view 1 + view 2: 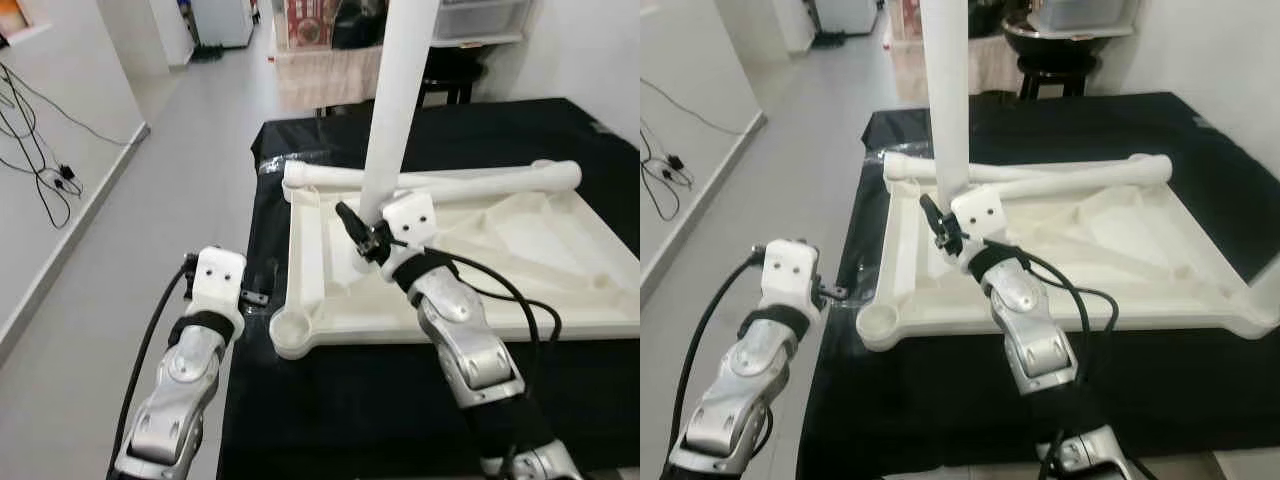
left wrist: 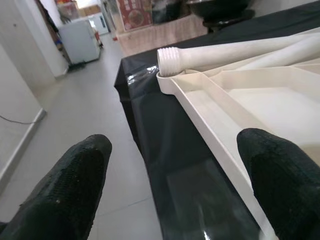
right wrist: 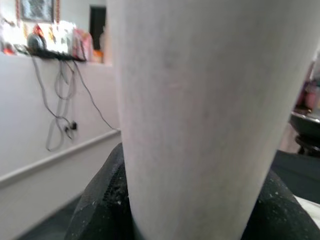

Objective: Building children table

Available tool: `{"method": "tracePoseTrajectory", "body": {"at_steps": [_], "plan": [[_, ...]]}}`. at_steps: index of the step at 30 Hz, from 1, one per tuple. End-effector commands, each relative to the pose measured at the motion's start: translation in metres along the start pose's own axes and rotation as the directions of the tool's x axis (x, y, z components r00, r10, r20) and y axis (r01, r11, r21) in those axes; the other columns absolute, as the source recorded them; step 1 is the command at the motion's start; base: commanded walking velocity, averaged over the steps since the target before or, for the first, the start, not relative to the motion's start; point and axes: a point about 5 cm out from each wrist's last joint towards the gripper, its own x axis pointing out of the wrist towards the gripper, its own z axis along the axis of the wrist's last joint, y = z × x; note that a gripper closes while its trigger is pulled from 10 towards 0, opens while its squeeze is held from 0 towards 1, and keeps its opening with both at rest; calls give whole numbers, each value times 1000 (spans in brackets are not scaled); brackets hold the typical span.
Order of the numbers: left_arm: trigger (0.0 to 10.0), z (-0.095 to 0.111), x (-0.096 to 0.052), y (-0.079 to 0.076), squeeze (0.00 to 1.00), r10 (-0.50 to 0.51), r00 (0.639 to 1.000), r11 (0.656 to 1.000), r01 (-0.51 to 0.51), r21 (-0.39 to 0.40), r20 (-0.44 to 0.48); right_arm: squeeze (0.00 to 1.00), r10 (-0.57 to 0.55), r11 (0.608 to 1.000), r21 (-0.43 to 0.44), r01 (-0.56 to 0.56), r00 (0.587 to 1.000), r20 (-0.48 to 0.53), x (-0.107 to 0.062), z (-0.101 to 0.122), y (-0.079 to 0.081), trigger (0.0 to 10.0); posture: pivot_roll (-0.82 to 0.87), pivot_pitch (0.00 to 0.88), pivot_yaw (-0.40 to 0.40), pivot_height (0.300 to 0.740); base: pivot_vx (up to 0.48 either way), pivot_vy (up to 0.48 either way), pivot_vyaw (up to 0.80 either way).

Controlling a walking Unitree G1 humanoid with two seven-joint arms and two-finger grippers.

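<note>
Nearest, the left claw (image 2: 170, 185) hangs with its two black fingers (image 2: 65, 195) spread wide and nothing between them, just off the edge of the black-draped surface (image 1: 400, 400). Ahead of it lies the upturned white tabletop (image 1: 520, 250), its round corner socket (image 1: 295, 330) close to this claw. Further in, the right claw (image 1: 368, 232) is closed around the base of a white table leg (image 1: 400, 100) held upright above the tabletop, the leg pressed between both fingers. Beyond the right claw, two more white legs (image 1: 450, 180) lie flat across the tabletop's far rim; one shows a threaded end (image 2: 169, 60). Grey floor (image 1: 150, 200) stretches past the left claw.
</note>
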Motion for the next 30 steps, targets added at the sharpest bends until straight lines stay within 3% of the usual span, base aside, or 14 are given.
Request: {"method": "tracePoseTrajectory", "body": {"at_steps": [1,20,30], "plan": [[10000,-4,-2,2,0,8,1000,1000,-8,8,-12,0,10,1000,20,-10,1000,0,2,1,2,10000,-26,0,44,740,0,0,0],[10000,-8,-3,4,0,39,999,991,-42,-131,-23,0,-15,999,50,17,999,-47,0,-8,-6,10000,-44,0,33,740,0,0,0],[10000,-8,-6,-2,0,-74,997,984,71,-165,-14,0,-35,997,63,38,998,-56,0,-9,-10,10000,-43,2,37,740,0,0,0]]}}
